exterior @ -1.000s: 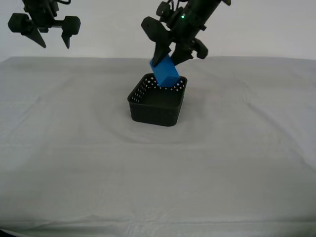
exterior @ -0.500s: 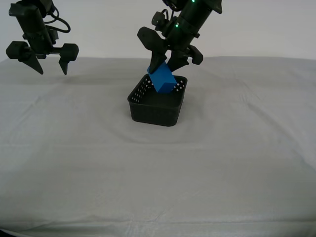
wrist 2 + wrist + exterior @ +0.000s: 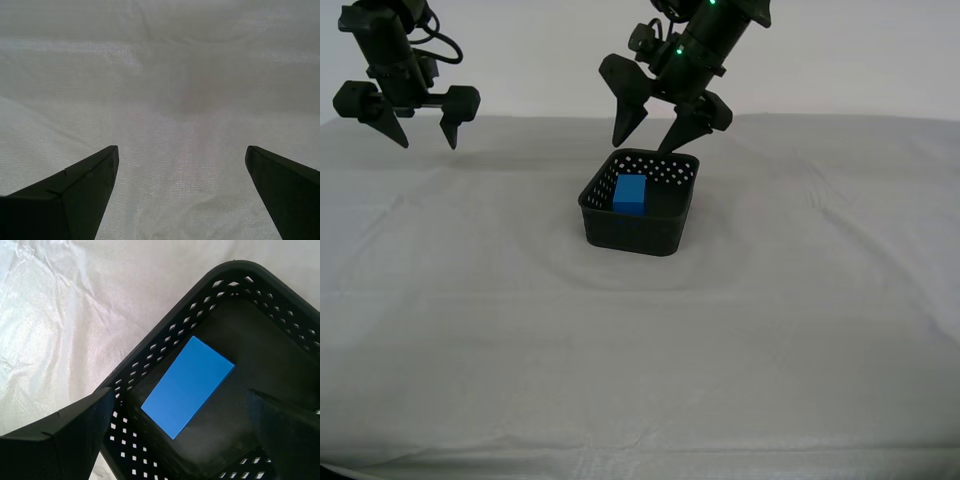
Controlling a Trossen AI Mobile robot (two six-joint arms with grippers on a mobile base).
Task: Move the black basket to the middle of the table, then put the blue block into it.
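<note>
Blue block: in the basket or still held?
In. The blue block lies flat on the floor of the black basket; my first end effector hangs open above it, jaws spread and touching nothing.

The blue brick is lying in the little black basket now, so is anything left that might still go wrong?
Little, I think. My first gripper hangs open just above the black basket, one fingertip near its far rim; a careless lift or swing might clip the rim and drag it across the table. The blue block lies flat on the floor, so it should stay put. My second gripper is open, well clear toward the exterior view's left.
</note>
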